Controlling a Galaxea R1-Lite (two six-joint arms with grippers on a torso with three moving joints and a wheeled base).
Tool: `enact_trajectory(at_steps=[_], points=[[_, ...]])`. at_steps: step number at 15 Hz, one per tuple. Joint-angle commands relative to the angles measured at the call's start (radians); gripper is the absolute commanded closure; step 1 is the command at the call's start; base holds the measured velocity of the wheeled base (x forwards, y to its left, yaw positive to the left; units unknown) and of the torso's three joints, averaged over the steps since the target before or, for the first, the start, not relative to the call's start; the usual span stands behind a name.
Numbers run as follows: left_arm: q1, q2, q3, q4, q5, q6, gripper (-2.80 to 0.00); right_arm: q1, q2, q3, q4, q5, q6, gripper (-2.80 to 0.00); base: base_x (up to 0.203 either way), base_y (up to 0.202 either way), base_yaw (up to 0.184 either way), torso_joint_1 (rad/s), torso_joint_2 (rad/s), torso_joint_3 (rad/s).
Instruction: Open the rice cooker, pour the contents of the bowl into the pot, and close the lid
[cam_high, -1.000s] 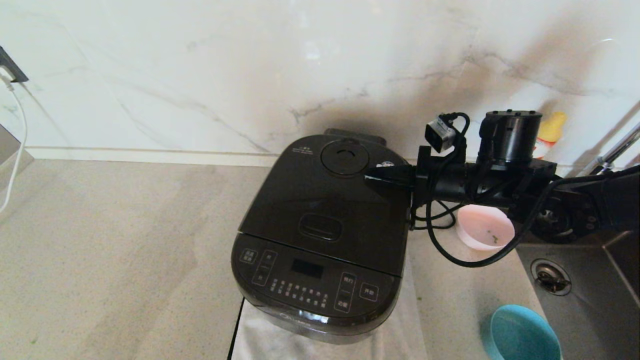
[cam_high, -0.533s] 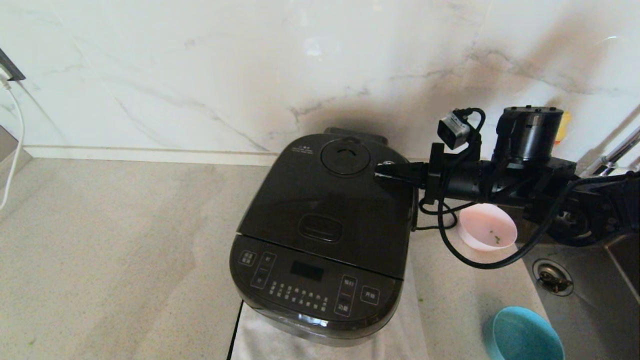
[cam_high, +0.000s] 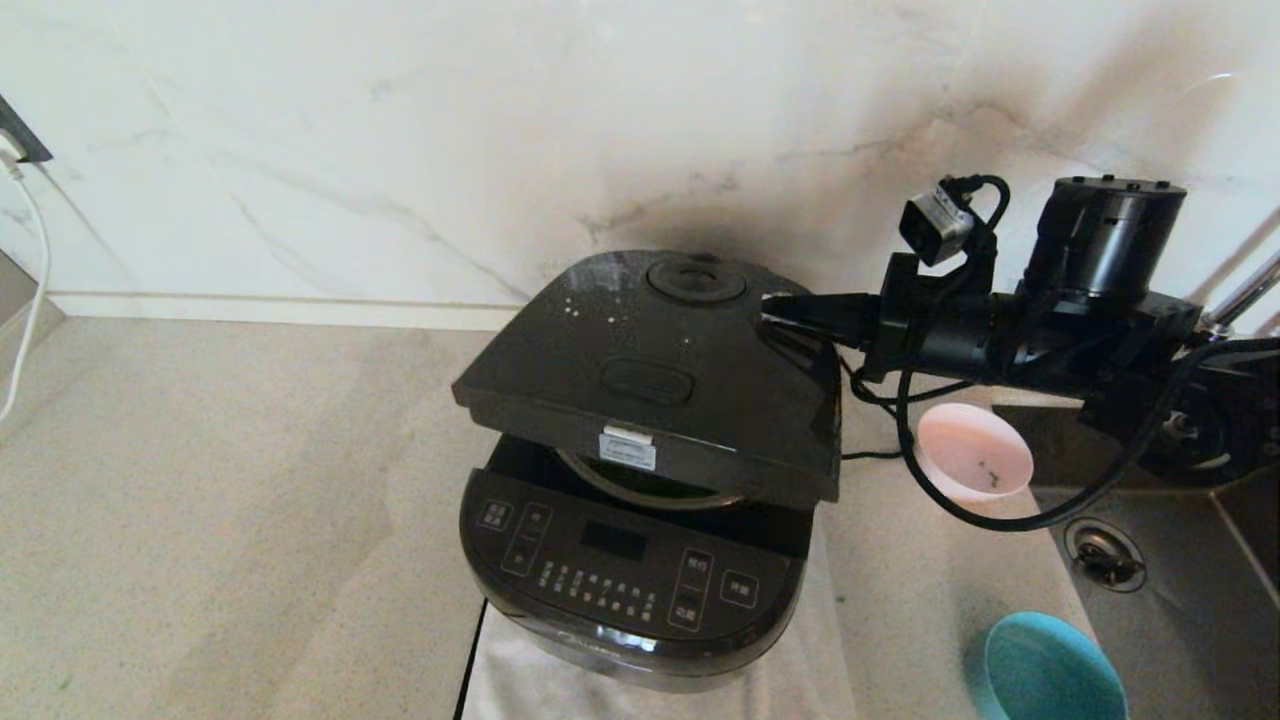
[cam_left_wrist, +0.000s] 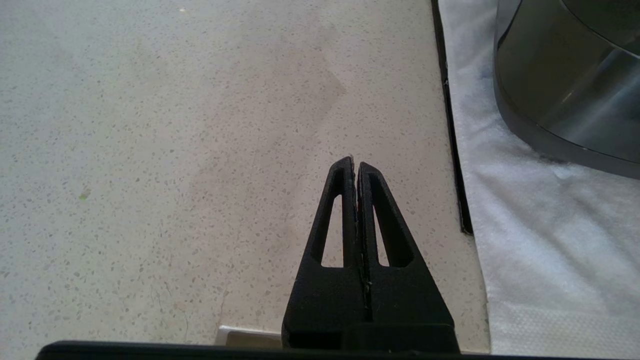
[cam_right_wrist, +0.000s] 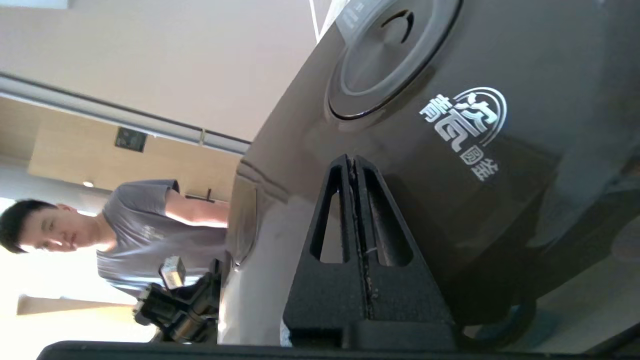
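The black rice cooker (cam_high: 620, 570) stands on the counter with its lid (cam_high: 650, 370) sprung partly up at the front. In the gap under the lid a curved strip of the pot's rim (cam_high: 650, 492) shows; the rest of the pot is hidden. My right gripper (cam_high: 770, 305) is shut and empty, its tips against the lid's back right corner beside the round steam vent (cam_right_wrist: 385, 55). The pink bowl (cam_high: 975, 455) sits right of the cooker below my right arm, with only a few green bits (cam_high: 990, 480) in it. My left gripper (cam_left_wrist: 355, 164) hangs shut and empty over bare counter, left of the cooker.
A white cloth (cam_high: 520, 670) lies under the cooker, with the edge of a flat black panel (cam_high: 470, 660) along its left edge. A teal bowl (cam_high: 1050, 670) sits at the front right beside the steel sink (cam_high: 1180, 600). The marble wall stands close behind the cooker.
The lid, flat and latched in the earlier frames, has popped up at the front. My right arm has risen at the lid's back corner.
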Motion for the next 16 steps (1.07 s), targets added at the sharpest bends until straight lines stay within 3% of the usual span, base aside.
enact_trajectory(at_steps=[1,6,10,13,16], points=[[0.000,0.001,0.000,0.000,0.001,0.002,0.00,0.016,0.010,0.002,0.002,0.007,-0.026,0.00,0.000,0.000,0.000,0.000,0.00,0.000],[0.000,0.001,0.000,0.000,0.001,0.000,0.00,0.052,0.105,-0.005,0.074,-0.008,-0.079,0.00,0.000,0.000,0.000,0.000,0.00,0.000],[0.000,0.001,0.000,0.000,0.001,0.000,0.00,0.055,0.143,-0.055,0.195,-0.147,-0.130,0.00,0.000,0.000,0.000,0.000,0.00,0.000],[0.000,0.001,0.000,0.000,0.001,0.000,0.00,0.055,0.143,-0.053,0.207,-0.148,-0.135,0.00,0.000,0.000,0.000,0.000,0.00,0.000],[0.000,0.001,0.000,0.000,0.001,0.001,0.00,0.057,0.176,-0.047,0.250,-0.173,-0.204,0.00,0.000,0.000,0.000,0.000,0.00,0.000]])
